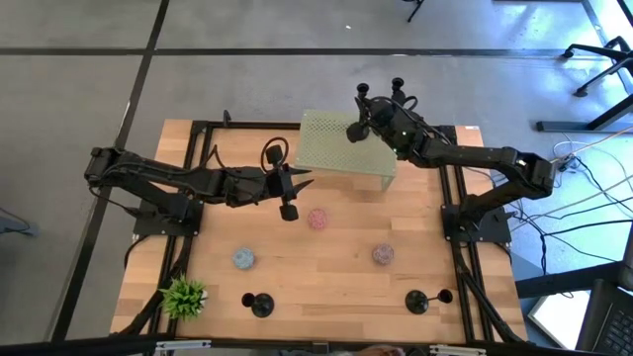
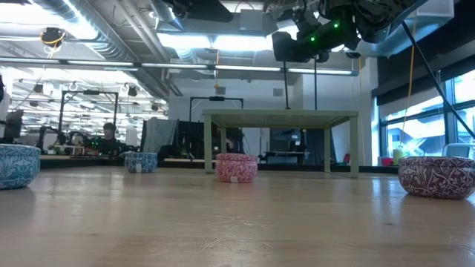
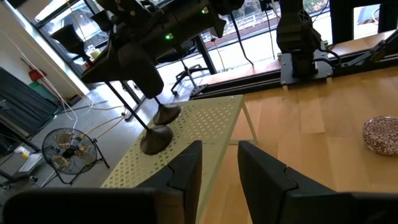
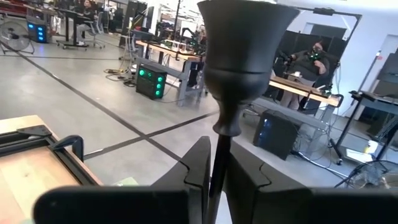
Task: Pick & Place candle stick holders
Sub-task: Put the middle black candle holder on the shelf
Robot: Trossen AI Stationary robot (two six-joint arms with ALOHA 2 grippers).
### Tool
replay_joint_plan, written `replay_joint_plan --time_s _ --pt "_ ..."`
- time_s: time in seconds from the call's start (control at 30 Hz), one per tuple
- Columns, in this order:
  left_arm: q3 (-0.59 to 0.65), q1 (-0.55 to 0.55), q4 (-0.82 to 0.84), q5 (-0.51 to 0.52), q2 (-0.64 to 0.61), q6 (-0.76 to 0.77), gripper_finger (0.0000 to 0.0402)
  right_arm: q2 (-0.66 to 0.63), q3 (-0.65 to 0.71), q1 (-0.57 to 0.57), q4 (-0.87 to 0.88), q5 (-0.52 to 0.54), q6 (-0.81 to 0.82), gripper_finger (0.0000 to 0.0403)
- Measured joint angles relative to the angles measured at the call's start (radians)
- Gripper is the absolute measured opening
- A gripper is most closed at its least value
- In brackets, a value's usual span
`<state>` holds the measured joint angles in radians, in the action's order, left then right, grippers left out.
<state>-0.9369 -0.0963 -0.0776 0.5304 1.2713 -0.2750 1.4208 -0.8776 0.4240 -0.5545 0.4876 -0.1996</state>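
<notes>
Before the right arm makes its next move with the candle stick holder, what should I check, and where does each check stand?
1. Grip: ok. The right gripper is shut on the stem of the held holder, just under its cup.
2. Position: ok. In the high view, that gripper is above the green perforated stand.
3. Base touching the stand: ok.
4. Left gripper: ok. It is open and empty, beside the stand and pointing at it.
5. Two waiting holders: ok. Both are upright near the table's front edge.
6. Three small bowls: ok. All are clear of the stand.
</notes>
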Motion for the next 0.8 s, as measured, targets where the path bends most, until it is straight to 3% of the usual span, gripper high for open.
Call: replay_joint_plan --time_s 0.37,0.6,0.8 --pt "0.000 0.000 0.000 0.000 0.000 0.000 0.0100 0.000 0.000 -0.002 0.004 0.006 0.005 0.0103" --pt "0.000 0.000 0.000 0.000 0.000 0.000 0.0100 -0.012 0.000 -0.033 0.007 0.010 -0.077 0.0107" --pt "0.000 0.000 0.000 0.000 0.000 0.000 0.0100 -0.038 0.000 -0.054 0.024 0.085 -0.113 0.0115"
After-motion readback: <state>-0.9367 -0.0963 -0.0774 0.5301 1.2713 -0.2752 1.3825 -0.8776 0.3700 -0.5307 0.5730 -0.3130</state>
